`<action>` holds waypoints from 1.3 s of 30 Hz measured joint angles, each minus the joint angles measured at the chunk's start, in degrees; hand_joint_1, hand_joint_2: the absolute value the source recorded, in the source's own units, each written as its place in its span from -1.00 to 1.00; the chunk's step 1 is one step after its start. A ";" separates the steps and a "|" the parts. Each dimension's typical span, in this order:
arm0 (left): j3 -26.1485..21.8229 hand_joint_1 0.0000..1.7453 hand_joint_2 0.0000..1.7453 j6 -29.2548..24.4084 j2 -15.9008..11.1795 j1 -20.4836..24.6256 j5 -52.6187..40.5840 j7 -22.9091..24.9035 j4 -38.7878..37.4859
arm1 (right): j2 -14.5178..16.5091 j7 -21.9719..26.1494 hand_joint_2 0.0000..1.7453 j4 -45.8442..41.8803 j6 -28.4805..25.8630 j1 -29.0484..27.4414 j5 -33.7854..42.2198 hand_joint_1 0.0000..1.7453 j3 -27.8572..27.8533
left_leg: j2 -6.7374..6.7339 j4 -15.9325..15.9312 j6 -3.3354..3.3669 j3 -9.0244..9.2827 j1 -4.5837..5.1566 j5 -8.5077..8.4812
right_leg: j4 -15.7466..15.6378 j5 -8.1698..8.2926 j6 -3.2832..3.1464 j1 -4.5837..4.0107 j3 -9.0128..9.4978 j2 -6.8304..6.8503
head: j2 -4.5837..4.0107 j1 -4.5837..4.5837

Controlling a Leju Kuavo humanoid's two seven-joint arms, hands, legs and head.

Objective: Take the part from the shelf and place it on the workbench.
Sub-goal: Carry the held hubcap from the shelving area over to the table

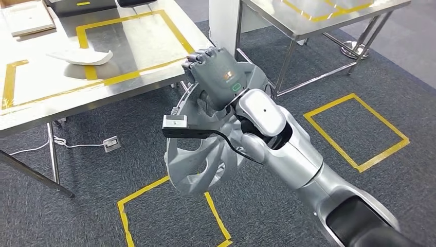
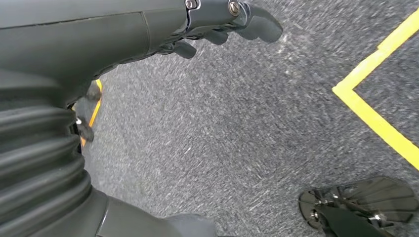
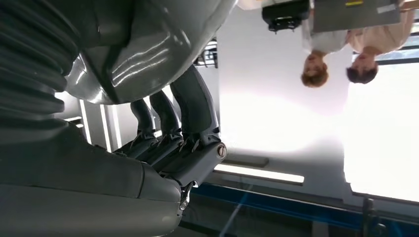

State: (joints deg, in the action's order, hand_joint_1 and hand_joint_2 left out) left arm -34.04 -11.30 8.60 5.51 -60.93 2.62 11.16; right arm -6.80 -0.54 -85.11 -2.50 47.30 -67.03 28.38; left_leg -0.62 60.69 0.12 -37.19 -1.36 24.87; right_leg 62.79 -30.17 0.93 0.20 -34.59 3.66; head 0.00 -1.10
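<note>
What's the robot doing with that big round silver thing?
The robot's right hand grips a big round grey part by its rim and holds it up in the air above the carpet, close to the edge of the metal workbench. The part is not on the workbench yet. A white curved piece already lies there. The left hand hangs over the floor, holding nothing.

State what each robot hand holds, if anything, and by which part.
The right hand grips the grey wheel-shaped part by its rim, fingers wrapped over the edge. The left hand holds nothing, hanging over the carpet.
</note>
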 joint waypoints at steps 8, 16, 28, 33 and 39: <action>0.03 -1.00 1.00 0.61 -0.04 0.67 -0.06 -0.34 0.01 | 0.04 0.32 1.00 6.38 0.39 7.06 3.21 1.00 0.90 | 5.02 0.01 0.10 -0.70 0.08 -0.90 | 3.49 0.77 -1.01 0.08 -1.90 -5.36 | 0.00 -0.17; 0.03 -1.00 1.00 0.62 -0.19 0.69 -0.21 -0.08 -0.05 | -0.59 0.43 1.00 8.60 -1.38 9.06 5.29 1.00 1.58 | 3.40 3.44 -2.36 -3.49 -0.04 0.84 | -4.22 3.17 -2.36 0.15 1.63 -4.39 | 0.00 0.11; -0.01 -1.00 1.00 1.20 -0.40 0.71 -0.21 0.29 -0.10 | -1.58 0.39 1.00 10.07 -1.65 8.96 6.05 1.00 1.76 | -1.83 0.45 -0.68 -0.46 0.38 0.19 | -2.83 1.78 -0.96 -0.86 1.37 2.01 | 0.00 0.27; -0.02 -1.00 1.00 1.20 -0.39 0.91 -0.21 0.27 -0.10 | -1.90 0.37 1.00 10.43 -1.68 9.05 6.10 1.00 1.73 | 0.91 0.28 0.58 -0.83 0.07 -0.33 | 8.04 -4.22 0.22 -0.17 -3.54 -2.93 | 0.00 0.13; -0.02 -1.00 1.00 1.22 -0.41 0.84 -0.21 0.29 -0.10 | -2.25 0.35 1.00 10.93 -1.69 8.83 6.14 1.00 1.75 | 4.80 0.33 0.12 -1.08 0.04 -0.91 | 1.68 1.19 -0.32 0.30 -1.14 -5.10 | 0.00 0.07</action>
State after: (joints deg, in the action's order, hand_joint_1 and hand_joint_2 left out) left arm -34.05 -10.08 8.19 6.35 -61.13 2.91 11.07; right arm -9.04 -0.19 -74.18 -4.20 56.13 -60.89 30.14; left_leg 4.17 61.02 0.24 -38.27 -1.33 23.96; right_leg 64.47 -28.98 0.62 0.50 -35.72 -1.44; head 0.00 -1.03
